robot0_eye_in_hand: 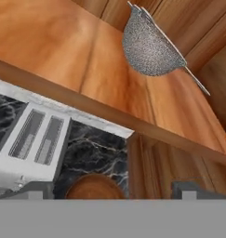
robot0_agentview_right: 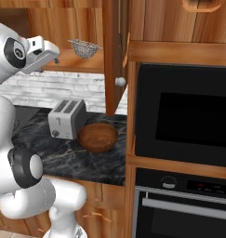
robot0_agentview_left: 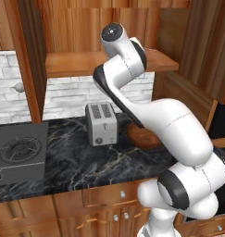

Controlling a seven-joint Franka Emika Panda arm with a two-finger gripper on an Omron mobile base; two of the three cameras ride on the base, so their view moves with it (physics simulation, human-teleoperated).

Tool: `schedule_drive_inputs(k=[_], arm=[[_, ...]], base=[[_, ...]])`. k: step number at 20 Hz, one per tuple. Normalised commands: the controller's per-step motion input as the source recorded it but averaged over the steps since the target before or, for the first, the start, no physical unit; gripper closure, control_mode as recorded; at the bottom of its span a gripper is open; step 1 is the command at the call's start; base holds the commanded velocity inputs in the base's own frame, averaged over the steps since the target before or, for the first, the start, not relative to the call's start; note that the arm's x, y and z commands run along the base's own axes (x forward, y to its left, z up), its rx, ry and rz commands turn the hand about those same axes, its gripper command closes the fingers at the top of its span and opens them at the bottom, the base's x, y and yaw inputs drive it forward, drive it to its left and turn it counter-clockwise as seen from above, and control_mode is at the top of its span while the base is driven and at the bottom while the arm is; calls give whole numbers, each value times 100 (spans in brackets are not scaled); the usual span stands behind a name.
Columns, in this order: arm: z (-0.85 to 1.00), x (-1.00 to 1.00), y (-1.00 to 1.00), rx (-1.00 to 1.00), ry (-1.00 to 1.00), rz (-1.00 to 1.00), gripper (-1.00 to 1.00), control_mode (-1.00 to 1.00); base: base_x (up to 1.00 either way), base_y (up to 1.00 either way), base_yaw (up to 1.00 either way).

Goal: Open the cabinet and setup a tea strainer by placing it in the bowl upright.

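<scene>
The cabinet stands open, with its doors swung out to either side. On its wooden shelf rests the tea strainer, a small silver mesh basket with a thin wire handle. My gripper is open and holds nothing. It hangs in front of the shelf edge, short of the strainer, and in the right base view the hand is just left of it. The brown wooden bowl sits on the dark marble counter below, to the right of the toaster. In the left base view my arm partly hides the bowl.
A silver toaster stands on the counter beside the bowl. The right cabinet door with its round knob juts out edge-on above the bowl. A black microwave and oven are built in at the right. A stove lies at the left.
</scene>
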Motion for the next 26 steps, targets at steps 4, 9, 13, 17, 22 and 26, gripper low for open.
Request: schedule_drive_inputs(k=[4, 9, 13, 17, 22, 26], arm=[[10, 18, -29, -20, -20, 2, -100, -100], [15, 27, -5, -9, -8, 4, -100, -100], [10, 7, -8, 11, 0, 0, -100, -100], [23, 14, -8, 7, -7, 0, -100, -100], [15, 59, -1, -5, -3, 3, -100, -100], [5, 55, -11, -9, 0, 2, -100, -100]], base=[[0, 0, 0], [0, 0, 0], [0, 0, 0], [0, 0, 0], [0, 0, 0], [0, 0, 0]])
